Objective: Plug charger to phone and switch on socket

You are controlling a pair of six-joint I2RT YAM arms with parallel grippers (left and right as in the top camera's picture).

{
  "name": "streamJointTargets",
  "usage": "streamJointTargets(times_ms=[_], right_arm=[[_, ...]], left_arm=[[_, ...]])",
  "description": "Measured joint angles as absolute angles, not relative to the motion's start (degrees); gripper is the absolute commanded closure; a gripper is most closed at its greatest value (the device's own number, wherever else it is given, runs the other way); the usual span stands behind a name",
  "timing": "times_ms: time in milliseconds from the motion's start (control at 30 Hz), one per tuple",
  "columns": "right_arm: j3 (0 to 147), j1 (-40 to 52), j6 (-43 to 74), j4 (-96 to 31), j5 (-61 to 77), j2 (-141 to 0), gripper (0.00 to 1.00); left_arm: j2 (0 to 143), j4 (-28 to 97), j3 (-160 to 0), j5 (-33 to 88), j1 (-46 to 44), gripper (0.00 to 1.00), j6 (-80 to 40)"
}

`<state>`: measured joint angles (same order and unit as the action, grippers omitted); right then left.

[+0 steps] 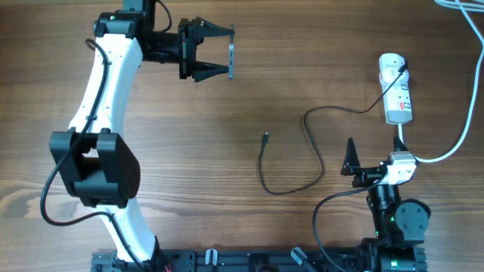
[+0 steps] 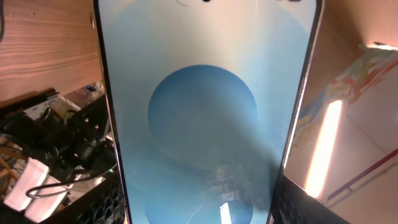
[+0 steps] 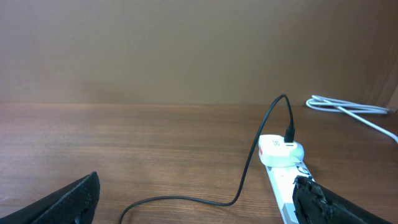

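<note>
A wood-grain tabletop (image 1: pixel 227 151) in warm brown fills the overhead view. In the right wrist view a plain brown wall (image 3: pixel 186 50) rises behind it. The left wrist view shows a long, bright light strip (image 2: pixel 323 149) on a pale surface.

The tabletop (image 1: pixel 302 60) is seen as matt grained wood; the phone (image 2: pixel 205 124) screen glossy; the socket (image 1: pixel 395 91) smooth white plastic; the charger (image 1: pixel 265 138) matt.
</note>
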<state>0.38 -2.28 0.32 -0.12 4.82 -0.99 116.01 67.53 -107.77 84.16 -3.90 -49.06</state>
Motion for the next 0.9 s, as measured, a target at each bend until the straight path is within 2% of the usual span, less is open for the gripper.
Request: streamJointTargets(times_ms=[233,900], right_arm=[[0.4,-2.3,0.3,-0.1,4.8,-1.0,0.00],[0.4,-2.3,0.3,-0.1,4.8,-1.0,0.00]], left_arm=[[116.0,67.5,-107.8,84.5,-3.8,0.42,-52.7],[116.0,67.5,-107.8,85.4,-3.2,0.43,-52.9]])
